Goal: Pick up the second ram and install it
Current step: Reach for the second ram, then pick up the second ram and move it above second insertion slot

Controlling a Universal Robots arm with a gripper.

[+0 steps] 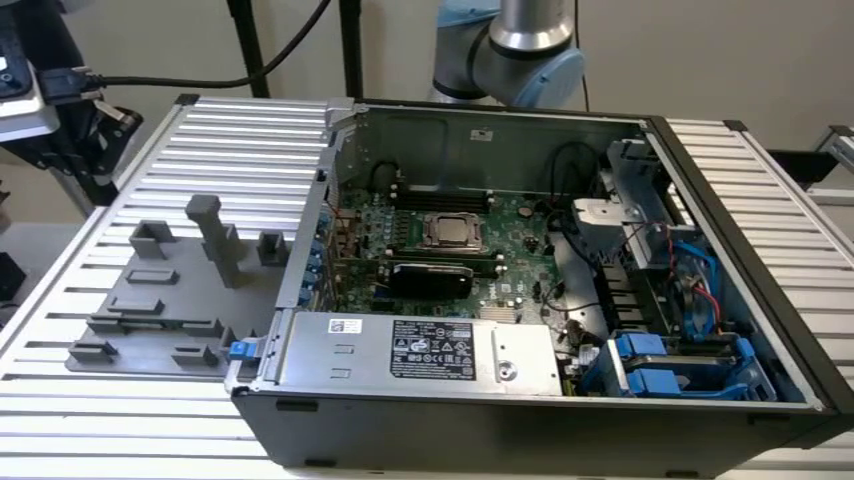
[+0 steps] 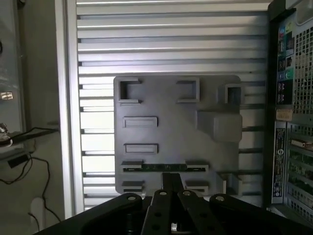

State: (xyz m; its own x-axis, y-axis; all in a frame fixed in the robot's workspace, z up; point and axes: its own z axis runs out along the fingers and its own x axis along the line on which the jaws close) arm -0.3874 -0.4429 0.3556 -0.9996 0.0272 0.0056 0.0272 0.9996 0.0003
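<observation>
Wrist view shows the gripper (image 2: pixel 172 176) with its jaws pressed together and nothing between them, the tips hanging over the second ram (image 2: pixel 159 167). The stick stands on edge between two end brackets of the grey fixture plate (image 2: pixel 176 142), probably so its thin top edge is presented for gripping. Beside the plate on the slatted table (image 2: pixel 171 39) sits the open computer case (image 1: pixel 534 440).
</observation>
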